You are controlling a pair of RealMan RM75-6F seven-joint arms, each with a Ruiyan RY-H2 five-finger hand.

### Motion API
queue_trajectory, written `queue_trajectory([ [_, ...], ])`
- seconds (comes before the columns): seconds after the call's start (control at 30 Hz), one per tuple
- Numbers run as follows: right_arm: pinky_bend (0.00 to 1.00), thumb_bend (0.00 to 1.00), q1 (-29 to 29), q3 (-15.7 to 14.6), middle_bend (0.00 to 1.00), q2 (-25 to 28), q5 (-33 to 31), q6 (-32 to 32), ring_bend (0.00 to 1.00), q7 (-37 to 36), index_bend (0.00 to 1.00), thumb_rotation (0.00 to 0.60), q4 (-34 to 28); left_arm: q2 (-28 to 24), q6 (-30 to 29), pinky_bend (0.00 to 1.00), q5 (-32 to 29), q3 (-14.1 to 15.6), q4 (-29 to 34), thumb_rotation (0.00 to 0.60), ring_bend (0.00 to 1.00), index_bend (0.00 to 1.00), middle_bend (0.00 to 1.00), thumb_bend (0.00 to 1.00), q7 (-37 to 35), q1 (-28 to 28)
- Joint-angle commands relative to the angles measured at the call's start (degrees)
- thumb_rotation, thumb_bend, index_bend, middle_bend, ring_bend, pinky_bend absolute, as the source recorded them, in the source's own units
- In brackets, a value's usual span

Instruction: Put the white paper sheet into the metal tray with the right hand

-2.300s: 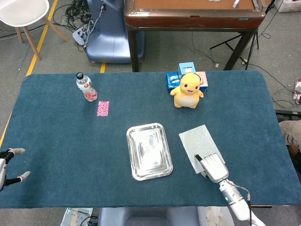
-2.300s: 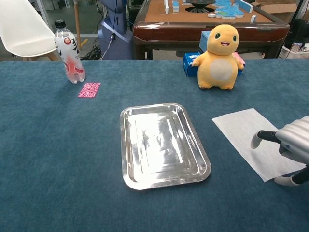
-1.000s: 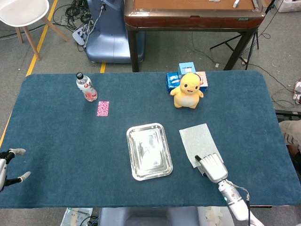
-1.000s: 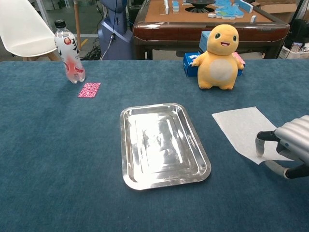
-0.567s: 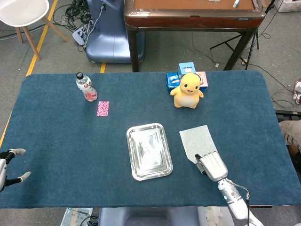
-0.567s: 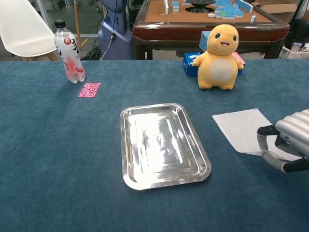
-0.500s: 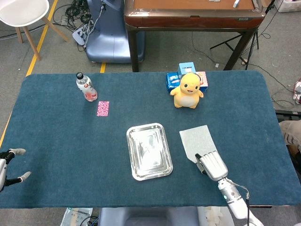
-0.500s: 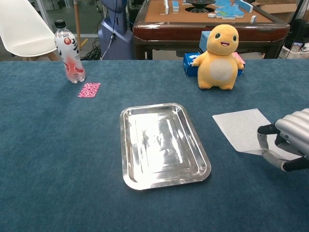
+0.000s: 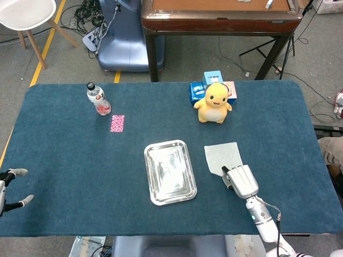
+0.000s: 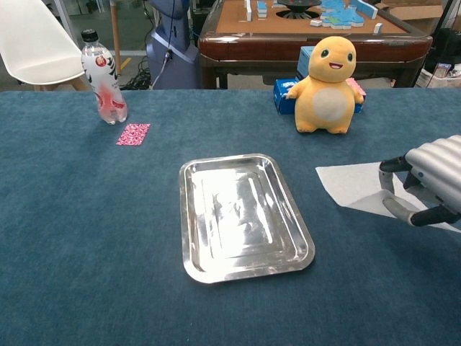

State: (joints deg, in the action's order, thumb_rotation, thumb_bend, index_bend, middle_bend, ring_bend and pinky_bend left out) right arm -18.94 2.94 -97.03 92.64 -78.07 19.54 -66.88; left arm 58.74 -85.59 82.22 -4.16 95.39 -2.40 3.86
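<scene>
The white paper sheet (image 9: 221,156) (image 10: 353,184) lies right of the metal tray (image 9: 149,176) (image 10: 184,216), its far part on the cloth and its near edge raised. My right hand (image 9: 241,182) (image 10: 425,184) pinches that near edge between thumb and fingers, a little above the table. The tray has nothing in it. My left hand (image 9: 8,188) hangs at the table's left edge with fingers spread and nothing in them; the chest view does not show it.
A yellow plush toy (image 9: 213,103) (image 10: 329,76) stands behind the sheet, with small boxes (image 9: 213,80) behind it. A water bottle (image 9: 98,99) (image 10: 102,78) and a pink card (image 9: 117,123) (image 10: 133,134) sit at the far left.
My right hand has closed on the sheet's near edge and lifted it, moving slightly up and away; the sheet has folded up from flat. The left hand has stayed put.
</scene>
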Motion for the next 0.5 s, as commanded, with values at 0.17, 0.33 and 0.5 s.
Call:
queue_trajectory([
  [0.17, 1.0, 0.41, -1.5, 1.7, 1.0, -0.1, -0.2, -0.3, 1.0, 1.3, 0.59, 0.6, -1.6, -0.5, -0.2, 0.57, -0.7, -0.3, 0.0, 0.6, 0.37, 0.35, 0.38, 0.09, -0.3, -0.2],
  [0.33, 1.0, 0.41, -3.0, 3.8, 1.0, -0.3, -1.0, -0.1, 1.0, 3.1, 0.59, 0.6, -3.0, -0.8, -0.1, 0.57, -0.9, -0.4, 0.1, 0.6, 0.37, 0.35, 0.38, 0.09, -0.4, -0.3],
  [0.5, 1.0, 0.41, -4.4, 5.7, 1.0, -1.1, -2.2, 0.3, 1.0, 5.1, 0.59, 0.6, -3.5, -1.2, -0.4, 0.57, -1.0, -0.5, 0.2, 0.6, 0.37, 0.35, 0.38, 0.09, -0.6, -0.5],
])
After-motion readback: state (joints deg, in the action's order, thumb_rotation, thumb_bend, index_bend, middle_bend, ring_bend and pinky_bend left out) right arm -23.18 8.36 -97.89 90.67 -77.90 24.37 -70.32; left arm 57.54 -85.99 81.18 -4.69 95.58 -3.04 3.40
